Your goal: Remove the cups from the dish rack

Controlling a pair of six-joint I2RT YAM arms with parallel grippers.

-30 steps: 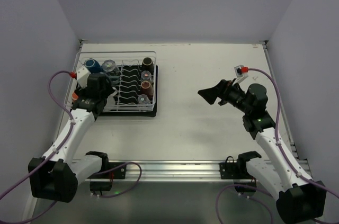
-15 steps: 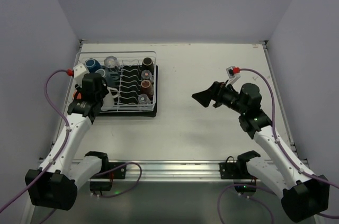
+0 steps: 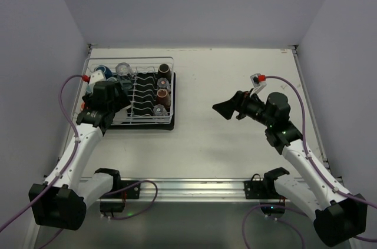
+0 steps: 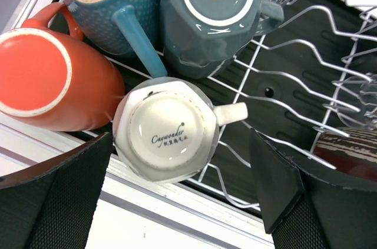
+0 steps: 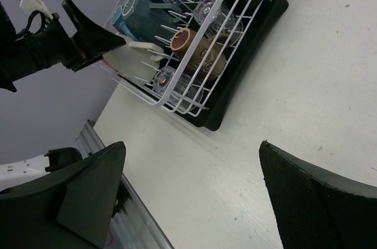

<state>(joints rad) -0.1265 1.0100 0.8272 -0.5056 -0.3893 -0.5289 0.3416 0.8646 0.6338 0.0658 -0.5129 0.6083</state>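
Orange mug [image 4: 53, 90]: pale ring on base. Cream mug [image 4: 165, 134]: dark script lettering on base. Light blue mug [image 4: 106, 7]: fine dotted texture, tan base rim. Grey mug [image 4: 200, 31]: teal-tinged, cream base ring. Brown cup [image 4: 347, 149]: darker streaks. Dish rack [image 5: 247, 75]: white wire, black tray.

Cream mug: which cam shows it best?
Left wrist: the cream mug fills mid-frame, upside down, base print and handle sharp. Right wrist shows only its pale side, small; top external mostly hides it under the left arm.
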